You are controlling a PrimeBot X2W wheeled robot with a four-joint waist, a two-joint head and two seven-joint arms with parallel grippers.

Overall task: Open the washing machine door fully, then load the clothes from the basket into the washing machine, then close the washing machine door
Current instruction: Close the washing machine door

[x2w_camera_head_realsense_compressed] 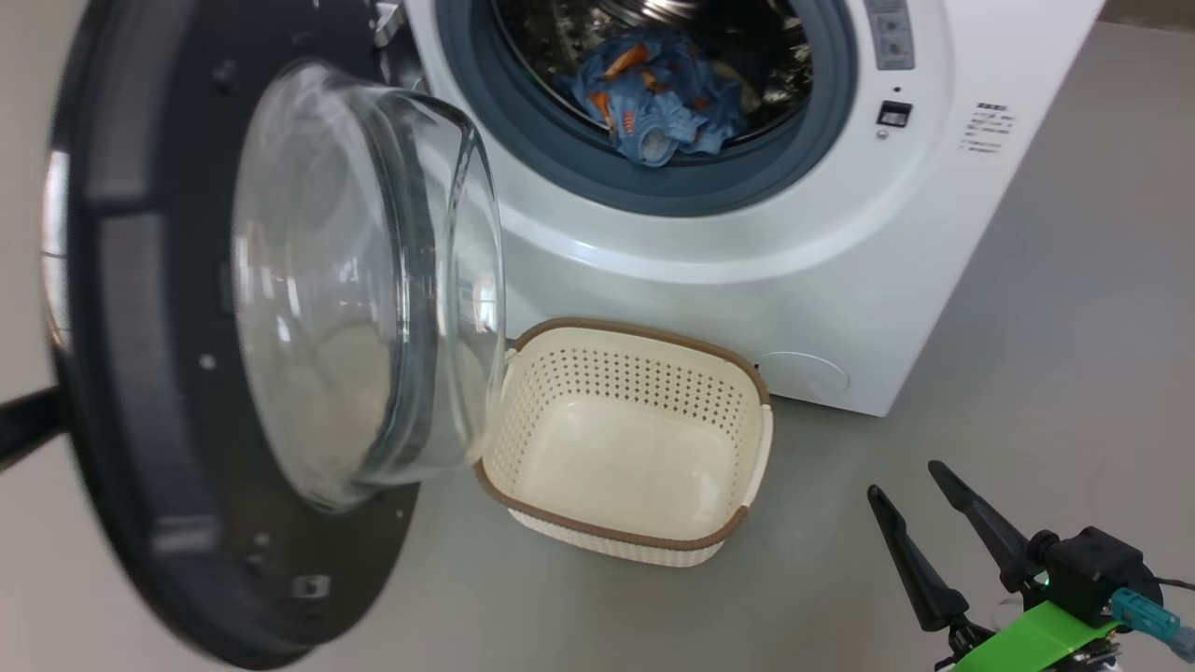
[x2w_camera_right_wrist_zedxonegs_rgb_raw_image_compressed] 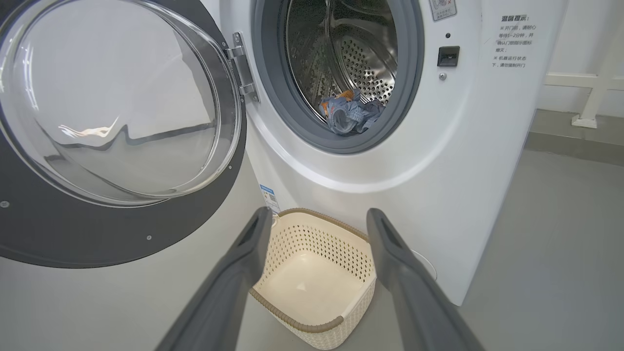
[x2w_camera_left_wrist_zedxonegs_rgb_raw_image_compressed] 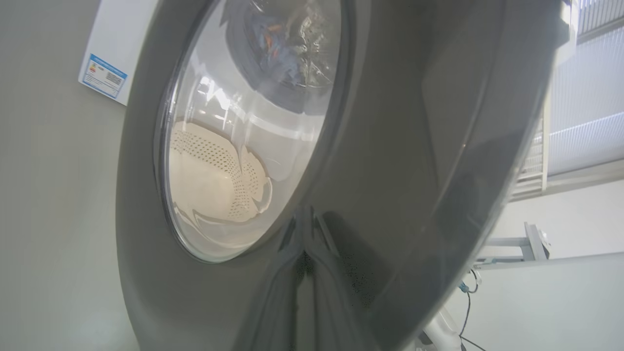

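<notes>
Door (x2w_camera_head_realsense_compressed: 112,373) stands open, left gripper (x2w_camera_left_wrist_zedxonegs_rgb_raw_image_compressed: 304,258) pressed together against its rim (right gripper (x2w_camera_head_realsense_compressed: 904,478) spread); clothes (x2w_camera_head_realsense_compressed: 653,103) lie in drum (x2w_camera_right_wrist_zedxonegs_rgb_raw_image_compressed: 360,63).

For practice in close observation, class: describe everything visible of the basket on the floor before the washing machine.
The basket is a small rectangular tub of cream plastic, its walls pierced by rows of small holes, with a brown woven-look rim and a white side handle. It is empty. It stands upright on the grey floor, close before the white washing machine, below its drum opening and beside the open door. Whether it touches the machine cannot be told.
</notes>
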